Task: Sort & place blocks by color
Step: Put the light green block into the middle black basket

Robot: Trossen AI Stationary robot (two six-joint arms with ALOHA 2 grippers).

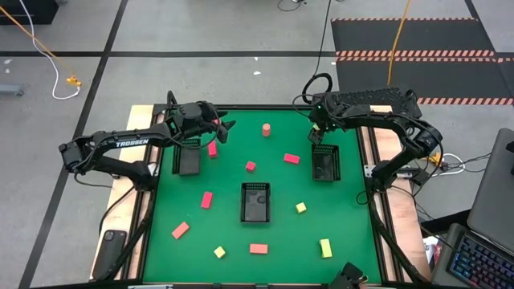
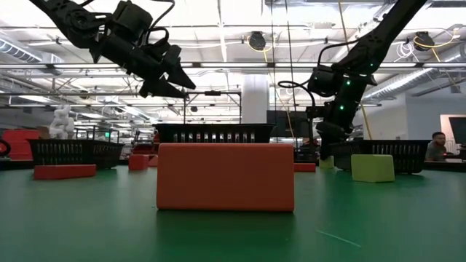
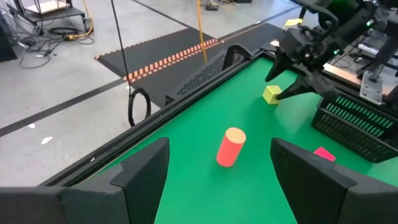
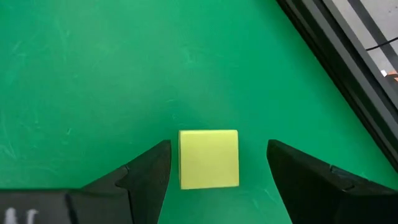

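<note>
On the green table mat (image 1: 233, 241) you see three black slotted trays: left tray (image 1: 189, 157), centre tray (image 1: 255, 201), right tray (image 1: 324, 162). A laptop (image 1: 482, 261) sits beyond the table's right edge.

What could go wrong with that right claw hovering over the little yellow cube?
The right gripper is open with the yellow cube nearer one finger; closing unevenly might shove or tip it rather than pinch it. The cube also sits near the right tray, so a finger may catch the tray wall. The left gripper waits open near the salmon cylinder.

Bright even overhead light, soft shadows, low view foreground blurred
</note>
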